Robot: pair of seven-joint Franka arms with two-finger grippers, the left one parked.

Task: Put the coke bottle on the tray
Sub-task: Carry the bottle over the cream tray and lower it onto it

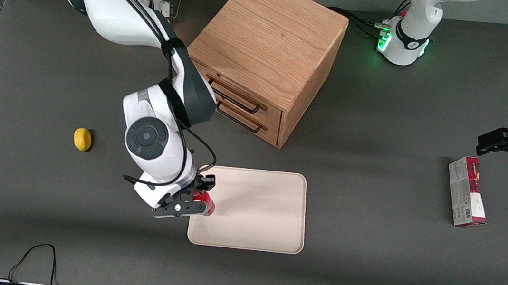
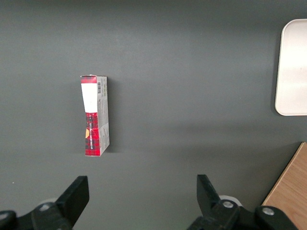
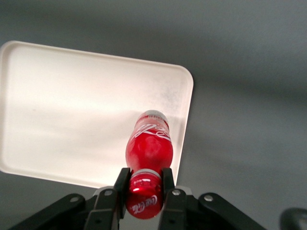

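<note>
The coke bottle [image 3: 148,146] is small and red with a red cap and white script logo. My right gripper [image 3: 144,184] is shut on its cap, one finger on each side. The bottle stands upright over the cream-white tray [image 3: 72,110], close to the middle of one edge. In the front view the gripper [image 1: 192,202] holds the bottle [image 1: 204,202] at the tray's [image 1: 260,210] edge toward the working arm's end. The bottle's base is clear of the tray.
A wooden drawer cabinet [image 1: 263,57] stands farther from the front camera than the tray. A yellow lemon [image 1: 82,139] lies toward the working arm's end. A red-and-grey carton [image 1: 466,198] lies toward the parked arm's end; it also shows in the left wrist view [image 2: 96,116].
</note>
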